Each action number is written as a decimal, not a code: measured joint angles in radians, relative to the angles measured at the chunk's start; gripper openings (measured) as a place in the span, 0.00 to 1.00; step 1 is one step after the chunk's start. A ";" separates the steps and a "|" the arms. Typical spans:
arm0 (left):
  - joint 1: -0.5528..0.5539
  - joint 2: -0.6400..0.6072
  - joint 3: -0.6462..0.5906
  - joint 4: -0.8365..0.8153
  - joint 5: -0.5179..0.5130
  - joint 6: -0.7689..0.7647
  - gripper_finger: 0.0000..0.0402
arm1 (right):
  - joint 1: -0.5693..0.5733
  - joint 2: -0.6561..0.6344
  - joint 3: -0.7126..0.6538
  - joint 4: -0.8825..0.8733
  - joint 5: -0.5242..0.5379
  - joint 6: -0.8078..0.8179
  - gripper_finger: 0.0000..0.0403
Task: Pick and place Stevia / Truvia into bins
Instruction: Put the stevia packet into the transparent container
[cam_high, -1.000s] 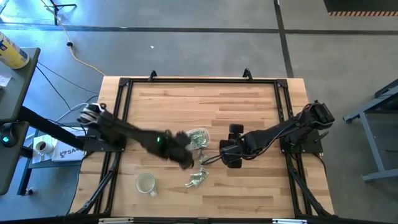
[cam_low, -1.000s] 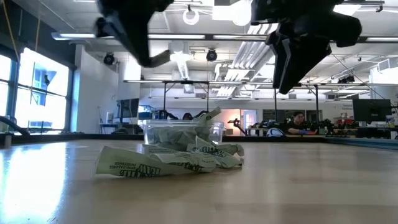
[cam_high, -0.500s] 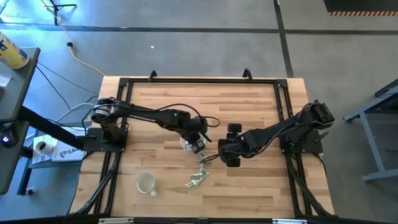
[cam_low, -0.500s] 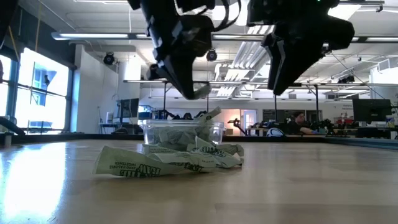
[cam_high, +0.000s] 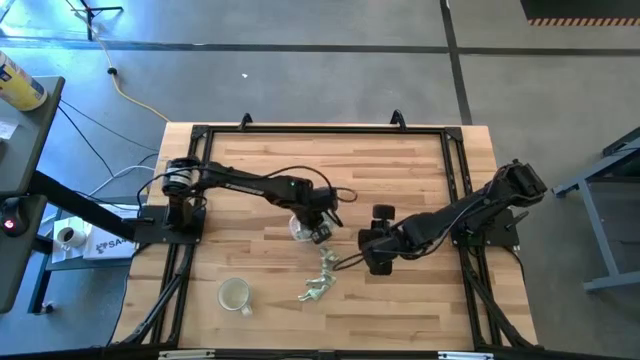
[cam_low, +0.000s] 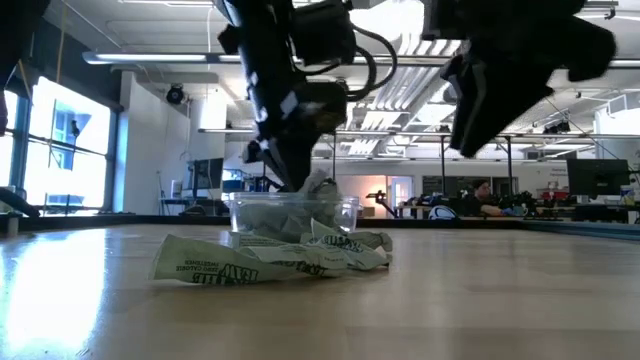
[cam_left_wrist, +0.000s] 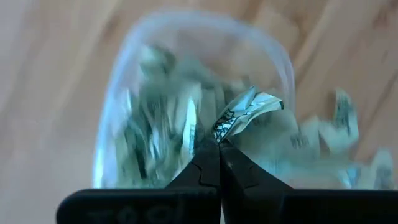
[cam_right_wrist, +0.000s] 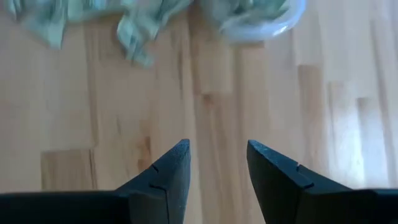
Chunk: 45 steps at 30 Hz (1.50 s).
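A round clear cup (cam_high: 235, 295) is standing on the wooden table (cam_high: 400, 170) near its front left corner. Beyond the table, a person (cam_low: 480, 197) is sitting at a desk in the room.

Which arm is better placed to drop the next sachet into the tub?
Left. The left claw is shut on a sachet right above the clear tub. The right claw is open and empty over bare wood, off to the side.
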 joint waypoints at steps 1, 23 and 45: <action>0.011 0.007 0.003 0.014 0.000 0.004 0.07 | -0.002 -0.009 0.000 0.013 0.001 0.000 0.37; 0.023 -0.175 0.003 -0.229 -0.194 -0.103 0.28 | -0.170 -0.051 0.000 0.274 -0.132 -0.160 0.38; -0.241 -0.355 -0.091 -0.279 -0.310 -0.338 0.32 | -0.227 0.005 -0.044 0.382 -0.442 -0.287 0.37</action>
